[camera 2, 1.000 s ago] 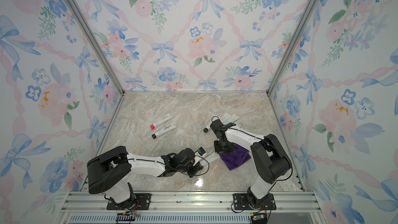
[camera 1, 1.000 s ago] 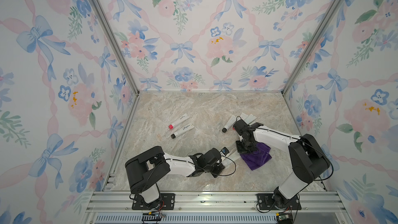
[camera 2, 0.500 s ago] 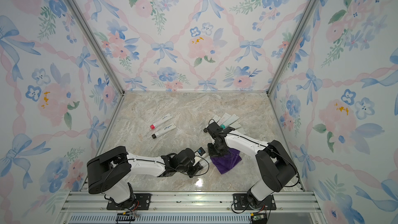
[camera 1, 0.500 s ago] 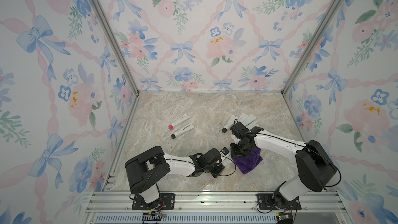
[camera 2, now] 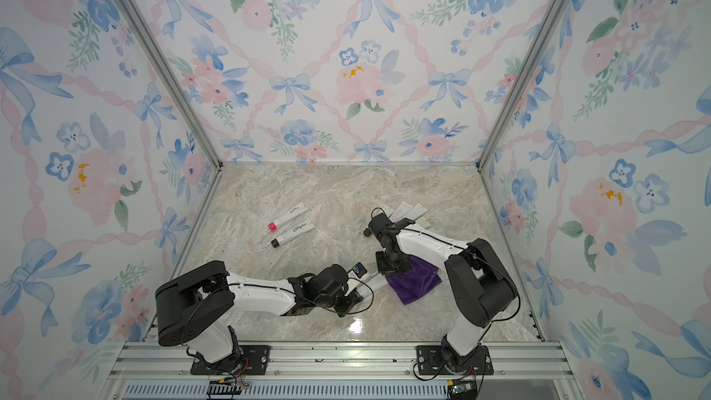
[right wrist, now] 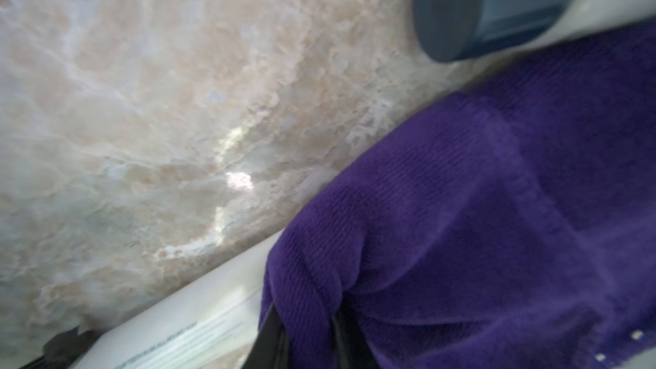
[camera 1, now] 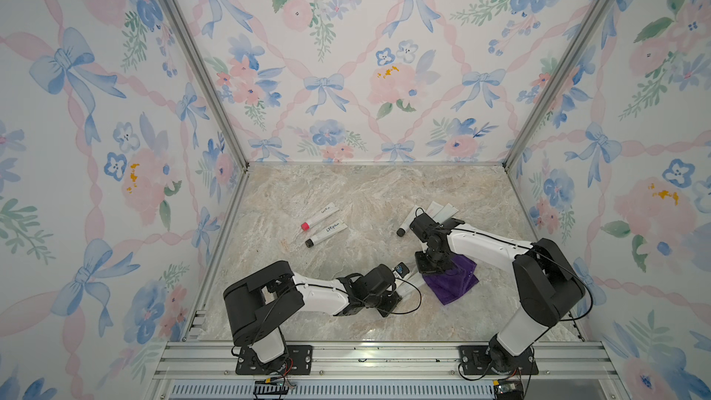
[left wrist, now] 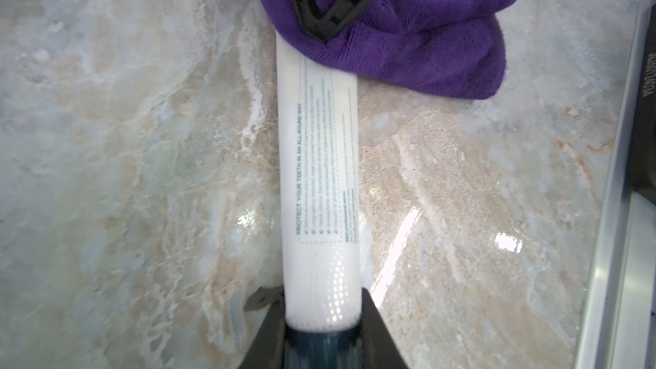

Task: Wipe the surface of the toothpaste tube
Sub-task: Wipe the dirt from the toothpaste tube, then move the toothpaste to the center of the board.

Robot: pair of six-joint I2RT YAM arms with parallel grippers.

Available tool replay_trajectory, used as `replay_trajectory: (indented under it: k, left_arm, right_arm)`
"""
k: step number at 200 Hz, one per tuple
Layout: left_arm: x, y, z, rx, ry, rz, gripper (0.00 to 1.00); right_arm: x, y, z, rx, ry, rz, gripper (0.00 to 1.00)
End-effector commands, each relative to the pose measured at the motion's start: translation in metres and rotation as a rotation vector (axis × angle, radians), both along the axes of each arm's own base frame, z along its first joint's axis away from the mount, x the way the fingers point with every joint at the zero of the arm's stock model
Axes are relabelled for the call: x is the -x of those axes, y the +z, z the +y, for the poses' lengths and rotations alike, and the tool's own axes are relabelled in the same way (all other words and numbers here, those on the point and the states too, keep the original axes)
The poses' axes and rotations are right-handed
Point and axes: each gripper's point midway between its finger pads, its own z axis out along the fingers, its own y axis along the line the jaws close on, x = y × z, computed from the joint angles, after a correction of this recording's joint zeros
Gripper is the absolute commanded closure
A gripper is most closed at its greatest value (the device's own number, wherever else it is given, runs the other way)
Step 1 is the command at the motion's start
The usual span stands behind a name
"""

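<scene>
The tube (left wrist: pixel 319 172), clamped in the closed left claw (left wrist: pixel 323 331), could be pulled loose if the cloth (left wrist: pixel 408 30), pinched in the right claw (left wrist: pixel 321 31) at its two o'clock, is dragged hard.

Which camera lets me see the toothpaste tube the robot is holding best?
The left wrist view: the toothpaste tube fills the frame lengthwise, printing readable, its far end under the purple cloth. The right wrist view shows only a blurry slice; in both top views it is a tiny sliver.
</scene>
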Motion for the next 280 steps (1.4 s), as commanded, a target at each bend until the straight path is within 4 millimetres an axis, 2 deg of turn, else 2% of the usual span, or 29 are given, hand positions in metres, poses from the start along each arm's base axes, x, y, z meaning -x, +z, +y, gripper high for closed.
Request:
replay_trajectory:
  k: [1,16,35,67,69,88,114,126,150,185,192,214,232,238,280]
  left_arm:
    - [-0.002,-0.014,0.017,-0.062,0.029,0.011,0.73]
    - [-0.001,-0.014,0.017,-0.061,0.029,0.011,0.72]
    - [-0.002,-0.014,0.017,-0.061,0.03,0.009,0.73]
    - [-0.002,-0.015,0.018,-0.065,0.034,0.009,0.73]
    - [-0.002,-0.015,0.018,-0.065,0.034,0.009,0.73]
    - [-0.003,-0.014,0.017,-0.064,0.036,0.008,0.73]
    - [-0.003,-0.013,0.018,-0.06,0.043,0.008,0.73]
    - [-0.004,-0.014,0.019,-0.061,0.048,0.009,0.73]
    - [-0.005,-0.012,0.021,-0.055,0.059,0.012,0.73]
    - [-0.012,-0.001,0.03,-0.024,0.102,0.009,0.73]
    - [-0.014,0.0,0.032,-0.02,0.114,0.009,0.72]
    - [-0.019,0.001,0.041,-0.017,0.152,0.013,0.73]
    - [-0.021,0.0,0.051,-0.029,0.191,0.018,0.73]
    - [-0.022,0.0,0.054,-0.033,0.205,0.017,0.73]
    - [-0.038,0.001,0.083,-0.069,0.356,0.002,0.73]
  right_arm:
    - [0.002,-0.013,-0.029,0.15,0.004,0.032,0.81]
    - [0.006,-0.016,-0.016,0.102,0.012,0.044,0.81]
    - [0.016,-0.016,0.013,-0.052,0.014,0.073,0.81]
    - [0.037,-0.004,0.05,-0.248,0.019,0.101,0.81]
    - [0.037,0.002,0.053,-0.268,0.021,0.087,0.8]
    - [0.045,0.013,0.064,-0.338,0.023,0.083,0.8]
    - [0.049,0.021,0.069,-0.383,0.022,0.081,0.8]
    - [0.048,0.02,0.063,-0.352,0.026,0.076,0.8]
    - [0.039,0.009,0.035,-0.197,0.024,0.062,0.8]
    - [0.011,0.002,-0.004,-0.041,-0.027,0.009,0.81]
    - [0.008,-0.006,-0.011,-0.005,-0.037,0.023,0.81]
    - [0.0,-0.009,-0.026,0.031,-0.065,0.015,0.81]
    - [0.001,-0.006,-0.034,0.015,-0.094,0.0,0.81]
    - [0.0,0.003,-0.034,-0.011,-0.101,-0.028,0.8]
    - [0.018,0.015,-0.045,-0.005,-0.092,-0.055,0.8]
